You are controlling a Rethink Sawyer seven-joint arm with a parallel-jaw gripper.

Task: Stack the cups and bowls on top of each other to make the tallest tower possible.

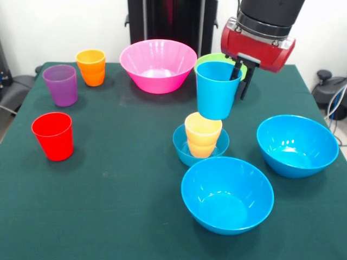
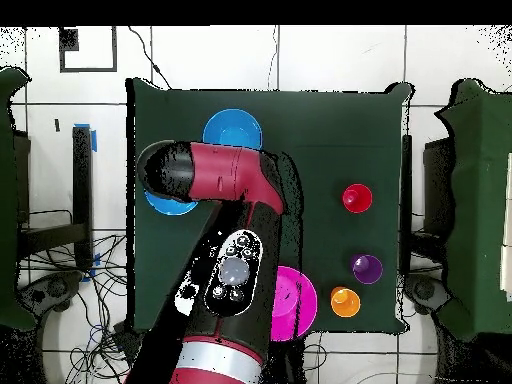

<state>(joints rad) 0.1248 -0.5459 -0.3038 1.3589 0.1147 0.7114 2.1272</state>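
**Light blue cup held aloft over the tower base**

Tool (image 1: 237, 76) clamped on the rim of the light blue cup (image 1: 217, 89): one dark finger inside the wall, the other outside, at the cup's right side in the front view. Cup upright, mouth up, long axis vertical, tapering to a narrower base; smooth glossy plastic. Held clear of the table (image 1: 119, 179), base just above the yellow-orange cup (image 1: 203, 134), apparently not touching it, though hard to judge from this angle.

Yellow-orange cup upright, ribbed in soft steps, seated inside the small shallow blue bowl (image 1: 182, 147), which rests flat on the dark green cloth-covered table. Together, the only start of the tower so far.

Two large blue bowls, round and shiny, mouths up: one (image 1: 226, 194) just in front of the small bowl, one (image 1: 296, 145) to its right. Large pink bowl (image 1: 158, 65) farther back; green bowl (image 1: 209, 58) mostly hidden behind the held cup.

At left, all upright: orange cup (image 1: 91, 67) and translucent purple cup (image 1: 60, 85) close together, red cup (image 1: 52, 136) apart.

Overhead, red and black arm (image 2: 235, 210) covering the middle of the table.
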